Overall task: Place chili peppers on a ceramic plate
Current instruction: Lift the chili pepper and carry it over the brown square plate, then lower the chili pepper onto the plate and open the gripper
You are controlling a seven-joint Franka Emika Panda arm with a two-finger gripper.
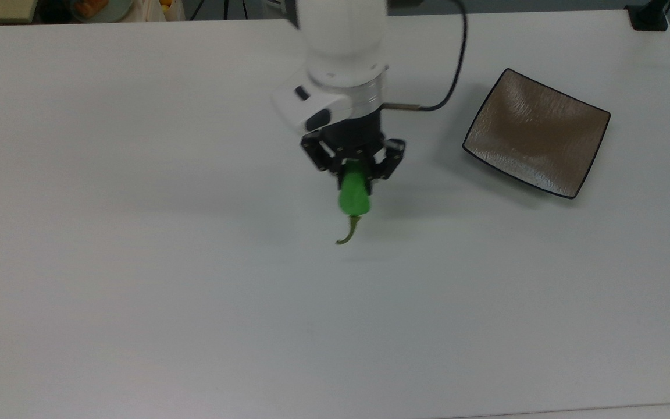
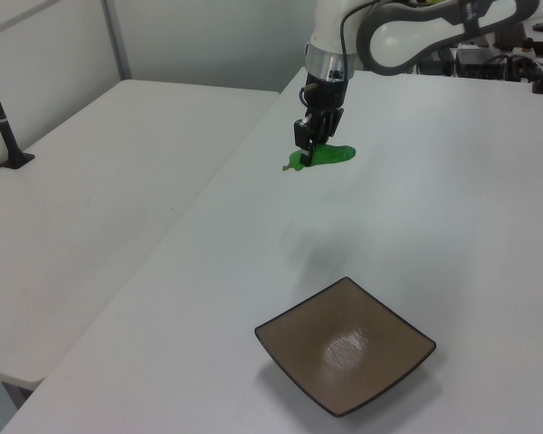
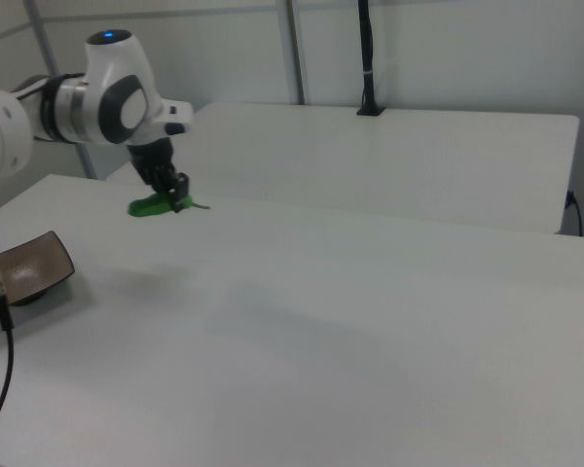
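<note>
No text, label, brand, number or sign can be read on anything in these views.

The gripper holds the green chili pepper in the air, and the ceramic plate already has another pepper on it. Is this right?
Not quite. The gripper does hold the green chili pepper in the air, but the ceramic plate has nothing on it, as the left view shows.
</note>
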